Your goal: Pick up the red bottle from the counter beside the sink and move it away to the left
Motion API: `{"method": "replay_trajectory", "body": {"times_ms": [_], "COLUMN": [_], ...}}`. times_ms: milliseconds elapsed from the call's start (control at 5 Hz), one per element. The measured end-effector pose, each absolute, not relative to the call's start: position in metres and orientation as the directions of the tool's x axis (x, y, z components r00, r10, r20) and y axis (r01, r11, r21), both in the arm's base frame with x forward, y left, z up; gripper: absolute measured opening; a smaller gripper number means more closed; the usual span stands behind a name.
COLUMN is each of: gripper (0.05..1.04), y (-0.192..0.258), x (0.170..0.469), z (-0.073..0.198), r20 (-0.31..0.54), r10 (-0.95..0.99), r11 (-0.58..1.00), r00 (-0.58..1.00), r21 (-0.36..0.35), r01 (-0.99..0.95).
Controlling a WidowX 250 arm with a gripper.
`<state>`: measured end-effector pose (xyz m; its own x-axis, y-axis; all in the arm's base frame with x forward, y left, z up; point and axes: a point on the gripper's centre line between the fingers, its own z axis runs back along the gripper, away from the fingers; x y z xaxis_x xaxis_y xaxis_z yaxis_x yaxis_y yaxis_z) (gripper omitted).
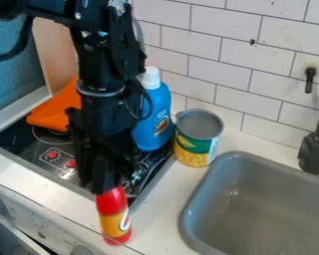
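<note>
The black gripper (107,185) hangs down left of the sink, over the front part of the counter. Directly below it is a red and yellow bottle (114,216), close to upright near the counter's front edge. The bottle's top is hidden behind the gripper's lower end, and whether it is held cannot be told. Behind the gripper and to its right, a blue bottle (153,119) with a white cap stands at the stove's back right corner. A can (195,142) with a green and yellow label stands beside it on the counter.
An orange cloth (54,110) lies at the back left of the black stove top (39,152), beside a wooden board. The grey sink (245,204) takes up the right front, with a black faucet (315,149) at its back. A tiled wall rises behind.
</note>
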<state>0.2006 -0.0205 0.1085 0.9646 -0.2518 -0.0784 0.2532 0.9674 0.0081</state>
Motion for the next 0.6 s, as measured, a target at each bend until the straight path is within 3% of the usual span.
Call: {"method": "replay_trajectory", "body": {"times_ms": [200,400,600], "gripper": [0.335,0.335,0.335], "y": [-0.018,-0.013,0.032], "x": [0.199,0.211,0.223], "z": [0.116,0.143,0.173], "r20": [-0.063,-0.002,0.061], "r10": [-0.241,-0.233,-0.082], "r11": [0.97,0.972,0.99], "r00": [0.969,0.972,0.995], "r21": [-0.033,-0.005,0.119], "r01": [0.239,0.233,0.075]}}
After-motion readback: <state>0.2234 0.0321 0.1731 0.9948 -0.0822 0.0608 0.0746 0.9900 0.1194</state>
